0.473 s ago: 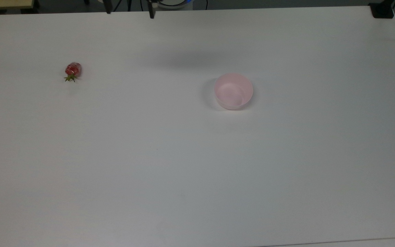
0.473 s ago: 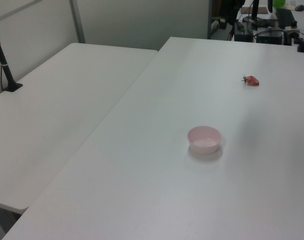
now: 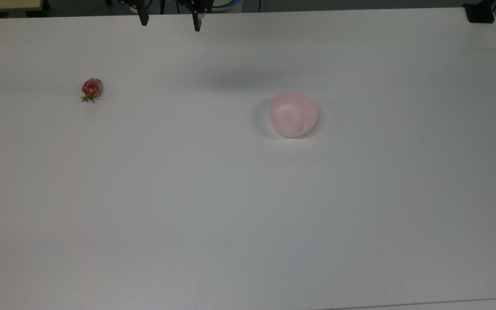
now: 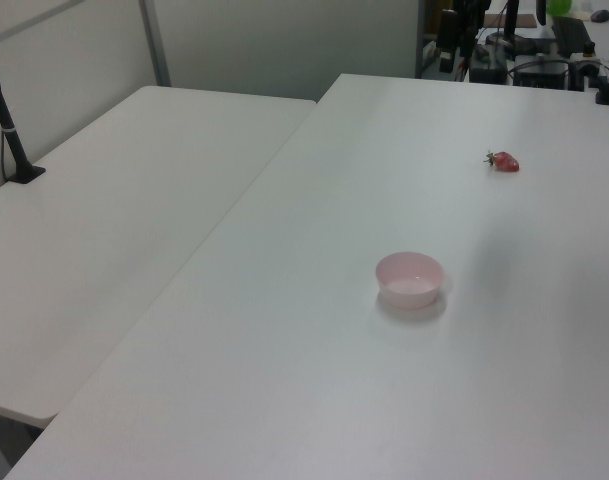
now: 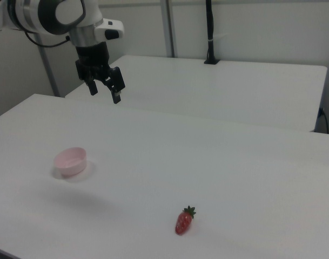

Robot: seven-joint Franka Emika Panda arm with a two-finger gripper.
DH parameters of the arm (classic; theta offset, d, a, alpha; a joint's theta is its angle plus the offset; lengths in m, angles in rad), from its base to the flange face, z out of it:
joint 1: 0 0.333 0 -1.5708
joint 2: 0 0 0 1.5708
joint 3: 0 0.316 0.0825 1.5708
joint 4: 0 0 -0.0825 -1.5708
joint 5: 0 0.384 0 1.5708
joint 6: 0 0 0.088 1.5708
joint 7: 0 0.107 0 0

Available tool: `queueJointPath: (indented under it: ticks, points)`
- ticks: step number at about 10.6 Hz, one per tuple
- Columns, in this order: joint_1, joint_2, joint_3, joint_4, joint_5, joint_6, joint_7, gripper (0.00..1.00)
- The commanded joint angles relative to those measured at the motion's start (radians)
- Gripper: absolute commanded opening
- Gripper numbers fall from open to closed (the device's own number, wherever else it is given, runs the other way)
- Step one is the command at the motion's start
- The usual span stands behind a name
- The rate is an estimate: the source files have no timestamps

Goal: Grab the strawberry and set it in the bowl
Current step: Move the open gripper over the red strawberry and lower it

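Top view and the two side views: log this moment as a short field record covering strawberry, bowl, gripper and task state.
strawberry: lies on its side on the table, at the top view's left; untouched
bowl: upright, empty, near the table's middle; apart from the strawberry
gripper: open, holding nothing, raised above the table; at the top view's upper edge
gripper vs strawberry: far apart, not yet over it
task state: pick not yet begun; strawberry not in the bowl
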Motion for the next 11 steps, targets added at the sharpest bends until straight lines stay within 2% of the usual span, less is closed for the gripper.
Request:
queueJointPath:
  ticks: [1,7,8,10,11]
  points:
    - [0.011,-0.006,-0.006,0.001,-0.007,-0.02,-0.011,1.0]
    - [0.001,-0.009,-0.018,0.001,-0.016,-0.058,-0.023,1.0]
    - [-0.024,-0.009,-0.021,0.001,-0.024,-0.059,-0.084,1.0]
    - [-0.114,0.012,-0.02,-0.03,-0.083,-0.06,-0.394,1.0]
    - [-0.155,0.023,-0.02,-0.048,-0.099,-0.057,-0.485,0.97]
